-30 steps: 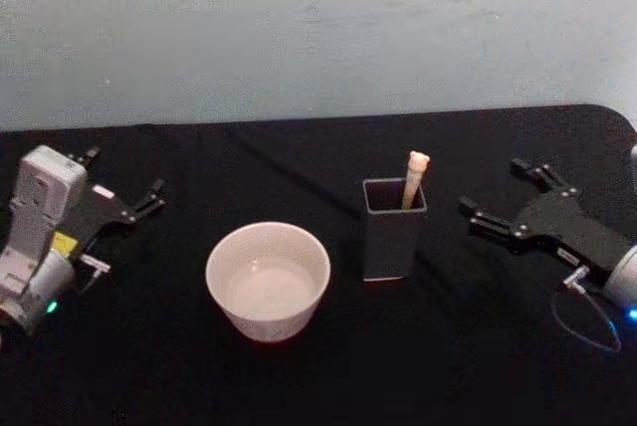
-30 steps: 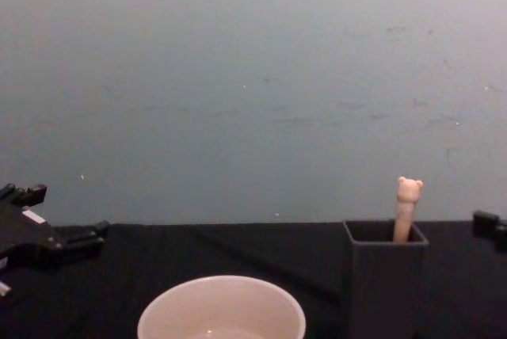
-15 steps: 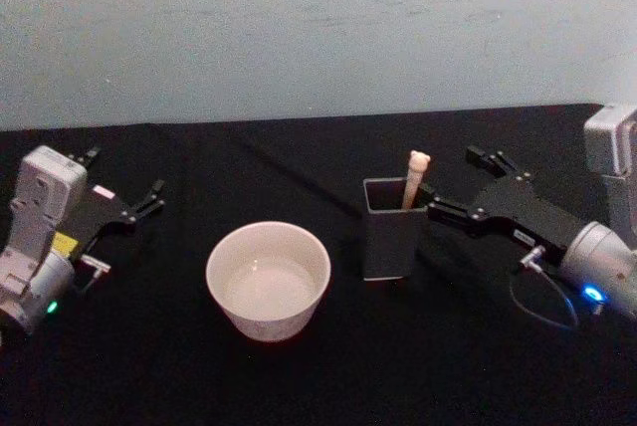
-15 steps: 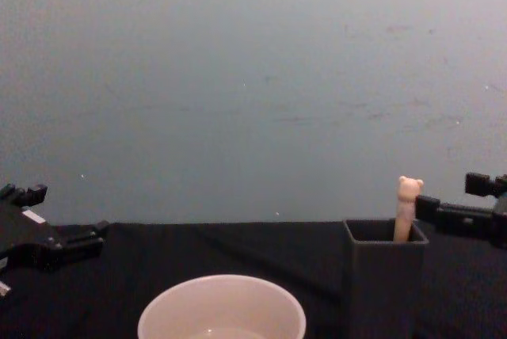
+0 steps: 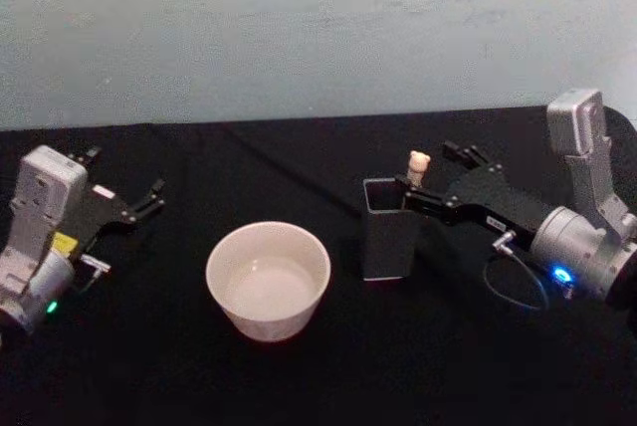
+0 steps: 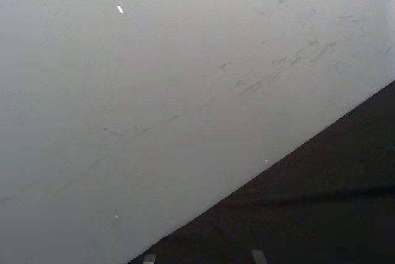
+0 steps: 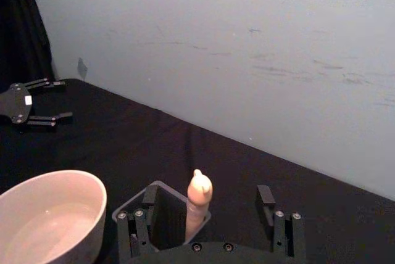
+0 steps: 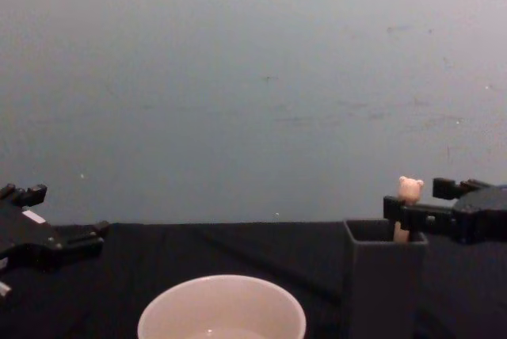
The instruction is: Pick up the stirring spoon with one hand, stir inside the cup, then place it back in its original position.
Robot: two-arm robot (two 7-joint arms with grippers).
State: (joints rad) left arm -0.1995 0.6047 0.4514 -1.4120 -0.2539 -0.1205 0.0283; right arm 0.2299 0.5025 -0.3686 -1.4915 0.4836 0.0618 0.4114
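The stirring spoon [image 5: 417, 165] stands upright in the dark grey square holder [image 5: 386, 232], its bear head above the rim. My right gripper [image 5: 435, 176] is open and straddles the handle just above the holder, one finger on each side, not touching. In the right wrist view the spoon [image 7: 199, 198] stands between the spread fingers [image 7: 265, 196]. From the chest view the bear head [image 8: 409, 188] shows beside the right gripper [image 8: 417, 201]. The cream-white cup [image 5: 267, 280] sits left of the holder. My left gripper [image 5: 123, 177] rests open at the far left.
A black cloth [image 5: 328, 376] covers the table, and a pale wall stands behind it. In the chest view the cup [image 8: 222, 307] is low at the centre, with the holder [image 8: 383, 283] to its right. The left gripper [image 7: 36, 100] shows far off in the right wrist view.
My right gripper has travelled left from the table's right side to the holder and now has its open fingers around the spoon handle. The left arm, cup and spoon have not moved.
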